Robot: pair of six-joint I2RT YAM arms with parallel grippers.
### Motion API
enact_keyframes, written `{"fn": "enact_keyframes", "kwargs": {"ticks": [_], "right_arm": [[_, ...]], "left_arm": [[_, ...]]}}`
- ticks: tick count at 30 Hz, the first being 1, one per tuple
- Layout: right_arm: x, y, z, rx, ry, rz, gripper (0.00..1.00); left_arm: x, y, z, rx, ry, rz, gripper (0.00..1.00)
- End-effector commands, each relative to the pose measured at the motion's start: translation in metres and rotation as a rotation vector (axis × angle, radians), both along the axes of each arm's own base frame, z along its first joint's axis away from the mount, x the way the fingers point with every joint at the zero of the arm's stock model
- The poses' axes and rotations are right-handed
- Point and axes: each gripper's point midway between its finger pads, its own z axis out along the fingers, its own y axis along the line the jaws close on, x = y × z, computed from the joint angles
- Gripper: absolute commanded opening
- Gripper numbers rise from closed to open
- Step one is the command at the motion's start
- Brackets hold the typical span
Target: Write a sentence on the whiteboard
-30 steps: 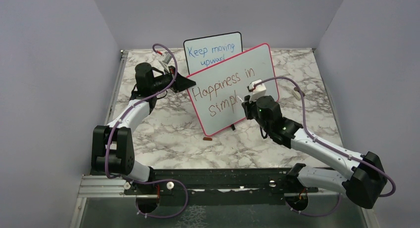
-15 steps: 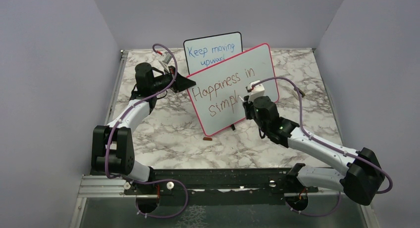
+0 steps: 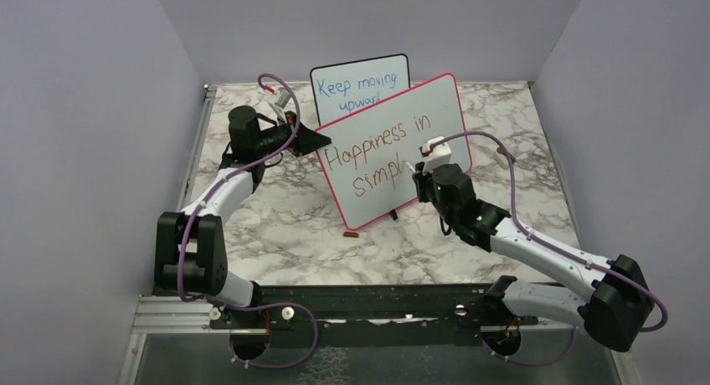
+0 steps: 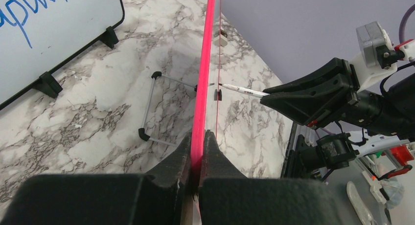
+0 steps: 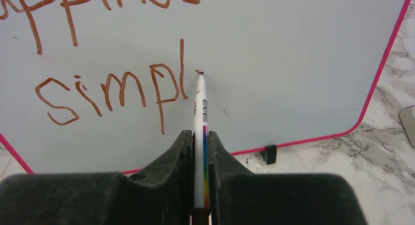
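Whiteboard (image 3: 435, 100), pink-red framed, stands tilted on the marble table (image 3: 285, 218) near its middle, with one arm on each side of it. Two boards are in view in all. The second is a smaller black-framed board (image 3: 360, 84) just behind it, carrying three blue words, "Keep moving upward", and its lower edge is overlapped by the pink-red one.

On the left, the left arm (image 3: 209, 205) reaches in from the table's left edge. The left gripper (image 3: 316, 140) has its two fingers pressed together on the whiteboard's left edge. The left wrist view shows the pink frame pinched between them.

Across the white face runs the sentence (image 3: 377, 146) in brownish-red, in two lines. The upper line holds two words, "Happiness in". The lower line holds five letters, "simpl".

Just right of the last letter sits the tip of one marker (image 5: 199, 107), white with a rainbow stripe down its barrel. A small red-brown fleck lies at the tip, which meets the board's surface.

The right gripper (image 5: 198, 137) clamps the marker's barrel between its two fingers, with the pen pointing straight out at the board. Behind it the right arm (image 3: 544, 251) stretches back to the table's near right corner.

Below the marker, one black foot (image 5: 268, 154) shows under the whiteboard's lower edge.
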Motion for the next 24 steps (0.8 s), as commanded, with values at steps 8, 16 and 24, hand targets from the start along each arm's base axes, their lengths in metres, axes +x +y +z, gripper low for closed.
{"fn": "enact_keyframes", "kwargs": {"ticks": [8, 16, 24], "right_arm": [[-0.0059, -0.0027, -0.0078, 0.018, 0.022, 0.001, 0.01], [-0.0006, 0.0011, -0.0048, 0.033, 0.001, -0.002, 0.01], [0.0033, 0.0028, -0.0044, 0.033, -0.008, -0.009, 0.01]], "left_arm": [[0.005, 0.003, -0.0398, 0.076, 0.076, 0.043, 0.0], [0.0049, 0.0029, -0.0398, 0.076, 0.076, 0.043, 0.0], [0.0054, 0.0031, -0.0403, 0.076, 0.078, 0.043, 0.0]]}}
